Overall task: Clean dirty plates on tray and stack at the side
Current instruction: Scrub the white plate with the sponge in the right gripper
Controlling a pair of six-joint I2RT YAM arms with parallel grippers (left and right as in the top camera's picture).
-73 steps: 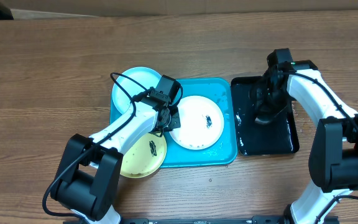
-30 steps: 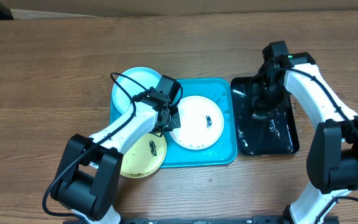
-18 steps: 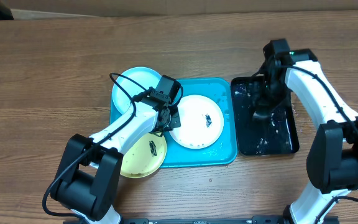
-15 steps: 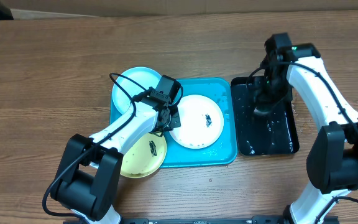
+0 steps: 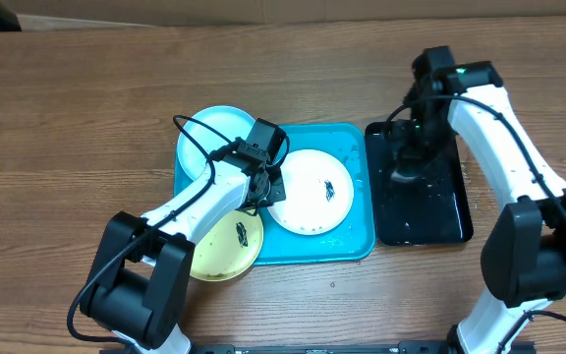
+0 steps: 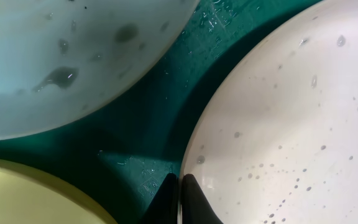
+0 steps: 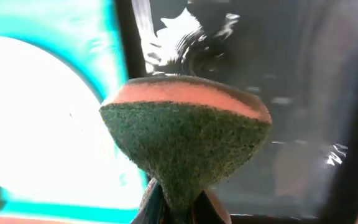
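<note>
Overhead: left claw (image 5: pixel 266 195) pinching white plate (image 5: pixel 312 197) rim, blue plate (image 5: pixel 207 138), yellow-green plate (image 5: pixel 219 251) close beside; right claw (image 7: pixel 176 208) pinching sponge (image 7: pixel 185 140) over black tray (image 5: pixel 430 211).

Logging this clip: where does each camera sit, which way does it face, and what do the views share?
Overhead: fixed above the table, looking straight down; the left arm, right arm, blue tray and black tray show.
Left wrist: on the left arm, looking down past the left claw, which pinches the rim of the white plate.
Right wrist: on the right arm, looking down past the right claw, which grips a sponge over the black tray.
Shared: white plate and blue tray appear in all three.
</note>
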